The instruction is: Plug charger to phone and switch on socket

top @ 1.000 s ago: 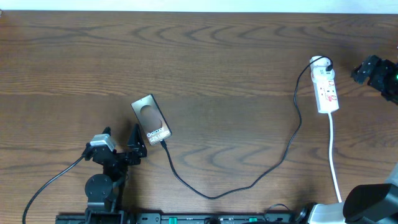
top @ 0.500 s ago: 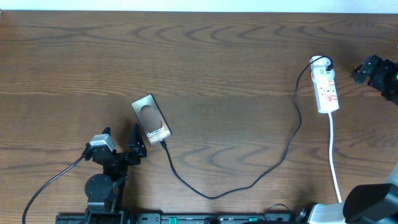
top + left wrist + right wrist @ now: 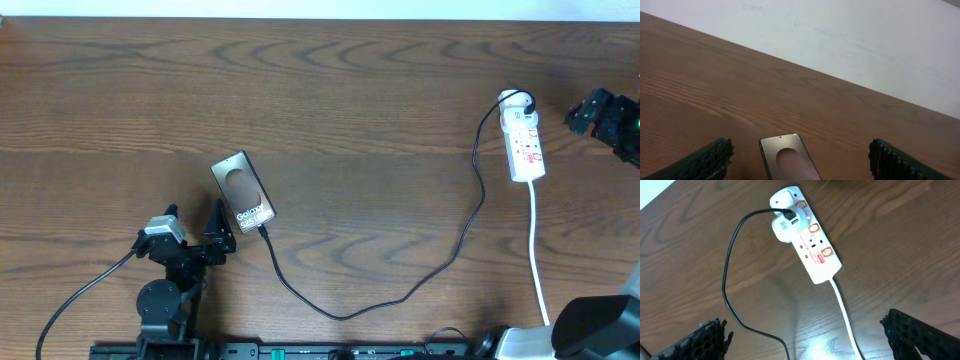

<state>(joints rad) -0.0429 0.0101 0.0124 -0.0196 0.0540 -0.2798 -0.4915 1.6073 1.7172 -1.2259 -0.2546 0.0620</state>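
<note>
Overhead, left pincer [image 3: 196,214] spread, beside phone [image 3: 243,190]

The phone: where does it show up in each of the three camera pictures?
Overhead: the phone lies left of centre, black cable at its lower end.
Left wrist: the phone's top end at bottom centre.
Right wrist: not in it.
Shared landmark: the wooden table.

Left hand [image 3: 196,222] and right hand [image 3: 588,108] both hover with fingers spread wide apart.

One phone [image 3: 243,190], one charger [image 3: 723,287], one socket [image 3: 812,250], one table [image 3: 320,90], two pincers [image 3: 800,157] [image 3: 810,335]
</note>
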